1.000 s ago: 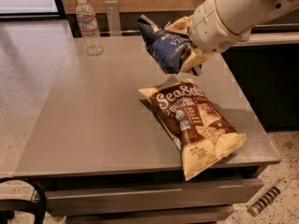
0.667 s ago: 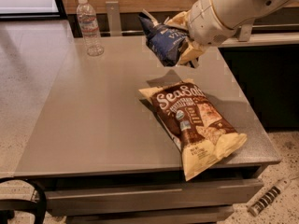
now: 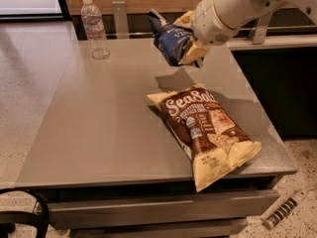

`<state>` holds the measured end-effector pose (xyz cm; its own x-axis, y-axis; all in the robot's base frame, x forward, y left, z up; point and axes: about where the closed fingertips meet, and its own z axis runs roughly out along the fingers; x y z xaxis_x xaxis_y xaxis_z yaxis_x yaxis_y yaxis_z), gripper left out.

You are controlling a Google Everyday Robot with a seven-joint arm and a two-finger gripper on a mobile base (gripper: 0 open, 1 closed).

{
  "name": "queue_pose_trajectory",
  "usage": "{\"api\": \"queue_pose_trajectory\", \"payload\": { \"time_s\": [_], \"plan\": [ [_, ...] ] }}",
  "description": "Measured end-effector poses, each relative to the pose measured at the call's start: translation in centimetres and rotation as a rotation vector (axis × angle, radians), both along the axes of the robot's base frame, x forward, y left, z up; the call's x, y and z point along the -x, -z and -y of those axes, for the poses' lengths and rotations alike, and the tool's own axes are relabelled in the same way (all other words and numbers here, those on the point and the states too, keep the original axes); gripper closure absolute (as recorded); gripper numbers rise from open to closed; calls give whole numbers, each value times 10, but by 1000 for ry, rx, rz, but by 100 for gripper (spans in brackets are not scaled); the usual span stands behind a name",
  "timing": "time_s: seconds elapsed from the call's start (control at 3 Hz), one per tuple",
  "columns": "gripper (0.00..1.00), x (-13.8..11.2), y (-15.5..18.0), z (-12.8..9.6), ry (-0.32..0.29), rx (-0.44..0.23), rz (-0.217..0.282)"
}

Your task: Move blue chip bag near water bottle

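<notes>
The blue chip bag, dark navy foil with white lettering, hangs in the air above the far right part of the grey table. My gripper is shut on it, its tan fingers clamped on the bag's right side. The bag casts a shadow on the table below. The water bottle, clear with a white cap, stands upright at the table's far left corner, well to the left of the bag.
A large brown and yellow "Sea Salt" bag lies flat on the table's right front part, reaching the edge. A grey metal post stands behind the table near the bottle. A dark cabinet is to the right.
My gripper has carried the blue chip bag a little to the left, toward the far side of the table. The bottle and brown bag have not moved.
</notes>
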<state>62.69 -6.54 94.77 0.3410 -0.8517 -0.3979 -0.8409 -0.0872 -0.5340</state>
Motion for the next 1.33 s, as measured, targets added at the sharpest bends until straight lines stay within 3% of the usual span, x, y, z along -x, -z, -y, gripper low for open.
{"api": "queue_pose_trajectory", "payload": {
  "time_s": [0.33,0.67,1.0,1.33],
  "plan": [
    [100,-39,7,-17,-10,35,0],
    [100,-95,20,-44,-8,98,0],
    [100,-122,29,-61,-6,100,9],
    [100,-147,41,-76,-3,34,18]
  ]
}}
